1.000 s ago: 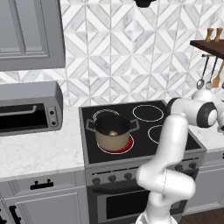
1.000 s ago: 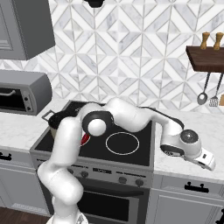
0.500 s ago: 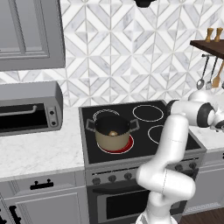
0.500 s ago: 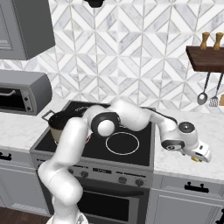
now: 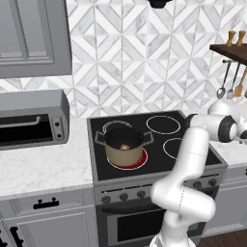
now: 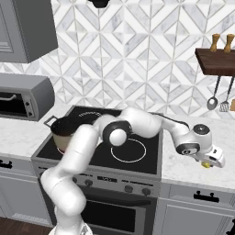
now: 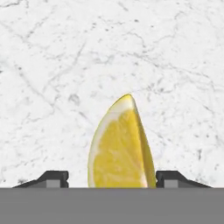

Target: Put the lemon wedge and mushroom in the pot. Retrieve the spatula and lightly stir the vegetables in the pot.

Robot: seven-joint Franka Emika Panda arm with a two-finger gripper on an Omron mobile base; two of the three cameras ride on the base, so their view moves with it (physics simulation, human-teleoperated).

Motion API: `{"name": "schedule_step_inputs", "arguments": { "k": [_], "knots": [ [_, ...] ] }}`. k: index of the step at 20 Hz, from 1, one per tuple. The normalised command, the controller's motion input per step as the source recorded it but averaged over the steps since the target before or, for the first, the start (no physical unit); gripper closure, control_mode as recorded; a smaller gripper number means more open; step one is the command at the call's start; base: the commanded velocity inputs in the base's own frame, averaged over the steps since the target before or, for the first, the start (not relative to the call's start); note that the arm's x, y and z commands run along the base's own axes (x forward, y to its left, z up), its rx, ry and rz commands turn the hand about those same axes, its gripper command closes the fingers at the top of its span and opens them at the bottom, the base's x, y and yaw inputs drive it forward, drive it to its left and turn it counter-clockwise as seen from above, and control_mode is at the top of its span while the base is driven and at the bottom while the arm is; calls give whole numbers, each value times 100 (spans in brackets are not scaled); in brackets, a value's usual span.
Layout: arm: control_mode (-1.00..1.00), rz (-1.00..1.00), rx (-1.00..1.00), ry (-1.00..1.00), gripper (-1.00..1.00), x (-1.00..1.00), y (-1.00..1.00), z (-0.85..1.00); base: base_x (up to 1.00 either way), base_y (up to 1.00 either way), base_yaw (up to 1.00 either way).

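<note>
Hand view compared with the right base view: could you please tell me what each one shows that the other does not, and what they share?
Hand view: the lemon wedge close up, lying on its side with peel and flesh clear, and the gripper open, a finger tip on each side of it.
Right base view: the pot on the stove, the toaster oven, and the spoon hanging under the shelf.
Both: lemon wedge, gripper and marble counter.

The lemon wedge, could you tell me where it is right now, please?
The lemon wedge lies on the marble counter right of the stove, between the gripper's fingertips in the hand view.
</note>
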Motion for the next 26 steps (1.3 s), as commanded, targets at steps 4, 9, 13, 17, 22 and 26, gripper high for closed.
{"name": "schedule_step_inputs", "arguments": {
  "k": [4, 9, 13, 17, 22, 26],
  "knots": [
    [-100, 0, 1, 0, 100, -2, -1, -16, 0, 0, 0],
    [-100, 1, -2, -11, 100, -73, 57, -1, 0, 0, 0],
    [-100, 11, -15, -12, 100, -100, 100, 39, 0, 0, 0],
    [-100, 13, -17, 0, 100, -74, 100, 68, 0, 0, 0],
    [-100, 16, -1, 12, 100, -20, 100, 100, 0, 0, 0],
    [-100, 19, 0, 23, 100, 0, 100, 100, 0, 0, 0]
  ]
}}
